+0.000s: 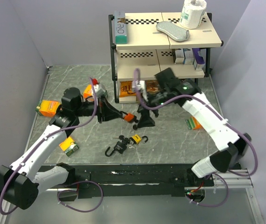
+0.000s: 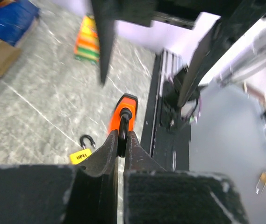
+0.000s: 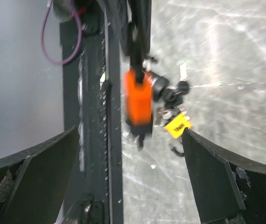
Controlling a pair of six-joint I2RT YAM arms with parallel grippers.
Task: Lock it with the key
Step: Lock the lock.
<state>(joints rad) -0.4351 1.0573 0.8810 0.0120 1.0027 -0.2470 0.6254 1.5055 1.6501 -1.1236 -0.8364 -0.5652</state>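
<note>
Left hand point(image 2: 121, 140) closed tightly on the shackle of the orange padlock point(image 2: 123, 114), holding it above the tabletop point(image 1: 170, 140). Right hand point(image 3: 130, 133) spread wide and empty, the padlock just ahead between its fingers. Yellow padlock, black padlock and keys lie beneath both hands.

We look down on a grey marble-patterned desk point(image 1: 170, 144). On it lie a black padlock and a yellow padlock with keys, an orange-and-green carton point(image 1: 48, 108) at the left and a smaller yellow-and-green carton point(image 1: 69, 146) near it. Another orange-and-green carton point(image 1: 193, 123) lies at the right, and a black-framed shelf rack with beige boards point(image 1: 144, 36) stands at the back.
</note>
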